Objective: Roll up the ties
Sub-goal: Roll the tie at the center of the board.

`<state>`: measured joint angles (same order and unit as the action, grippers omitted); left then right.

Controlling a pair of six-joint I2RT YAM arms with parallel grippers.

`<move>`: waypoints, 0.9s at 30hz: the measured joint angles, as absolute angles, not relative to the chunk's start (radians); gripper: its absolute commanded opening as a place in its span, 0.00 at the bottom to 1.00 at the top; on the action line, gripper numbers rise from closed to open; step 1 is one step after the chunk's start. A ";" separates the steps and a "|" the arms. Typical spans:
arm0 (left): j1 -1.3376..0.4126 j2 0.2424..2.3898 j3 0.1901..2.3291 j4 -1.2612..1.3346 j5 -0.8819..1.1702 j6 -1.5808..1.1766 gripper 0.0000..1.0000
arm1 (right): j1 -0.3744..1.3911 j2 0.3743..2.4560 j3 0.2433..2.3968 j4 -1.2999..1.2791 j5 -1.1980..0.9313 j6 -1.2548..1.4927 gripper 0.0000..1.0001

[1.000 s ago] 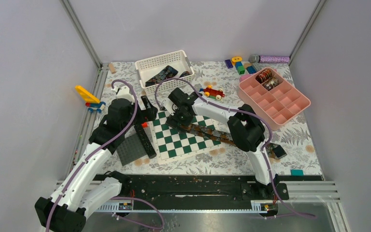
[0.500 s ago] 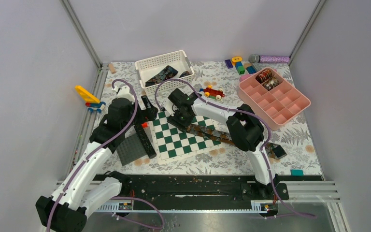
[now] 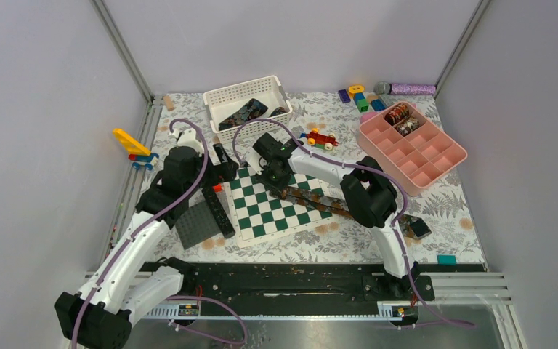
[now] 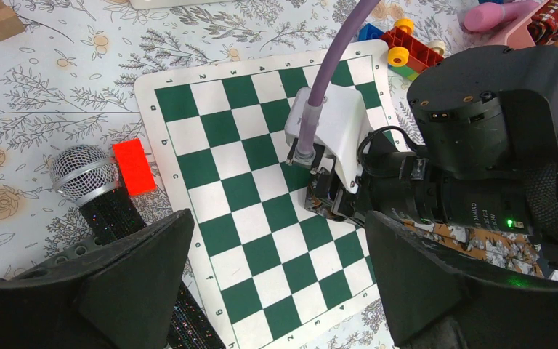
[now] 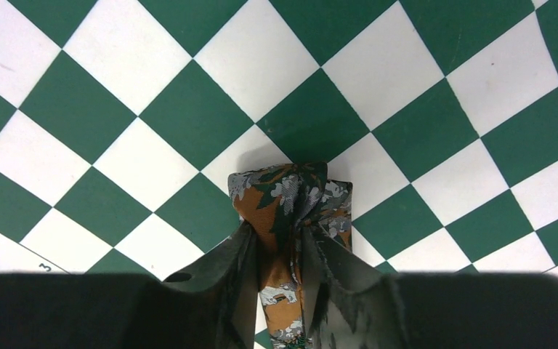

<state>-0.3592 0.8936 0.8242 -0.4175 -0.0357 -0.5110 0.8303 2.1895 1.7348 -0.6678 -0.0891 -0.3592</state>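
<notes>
A brown-rust patterned tie (image 3: 312,202) lies stretched across the green-and-white chessboard (image 3: 261,214), running down to the right. My right gripper (image 5: 282,240) is shut on its left end, and the fabric (image 5: 290,193) bunches up between the fingers. From above, that gripper (image 3: 269,182) sits at the board's upper left part. My left gripper (image 4: 277,225) hovers open over the board's left side with nothing between its fingers; in the top view it (image 3: 221,171) is just left of the right one. Dark ties (image 3: 245,111) lie in the white basket (image 3: 221,94). Rolled ties (image 3: 399,116) sit in the pink tray (image 3: 450,161).
A black microphone (image 4: 94,182) and a red block (image 4: 134,166) lie left of the chessboard, with a grey baseplate (image 3: 196,224) beside them. A toy car (image 3: 321,138), coloured blocks (image 3: 360,98), a purple microphone (image 3: 407,89) and a yellow toy (image 3: 132,145) stand around the edges.
The right gripper's jaws have closed from wide open onto the tie's left end. The left arm has barely moved.
</notes>
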 measured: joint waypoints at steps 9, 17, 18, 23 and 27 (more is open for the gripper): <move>-0.354 0.894 0.824 -0.417 -0.033 -0.517 0.92 | 0.830 2.189 1.735 -0.667 -0.087 -0.361 0.75; -0.349 0.894 0.824 -0.418 -0.032 -0.517 0.93 | 0.830 2.179 1.734 -0.667 -0.094 -0.337 0.89; -0.348 0.894 0.824 -0.418 -0.032 -0.517 0.93 | 0.830 2.169 1.734 -0.664 -0.098 -0.324 0.89; -0.341 0.897 0.824 -0.416 -0.032 -0.519 0.94 | 0.825 2.021 1.698 -0.606 -0.103 -0.183 0.85; -0.339 0.918 0.824 -0.390 -0.012 -0.529 0.93 | 0.786 1.868 1.658 -0.528 -0.088 0.039 0.73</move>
<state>-0.3393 0.9184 0.8238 -0.3904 -0.0124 -0.5293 0.7856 1.8683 1.6585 -0.5278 -0.0883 0.0395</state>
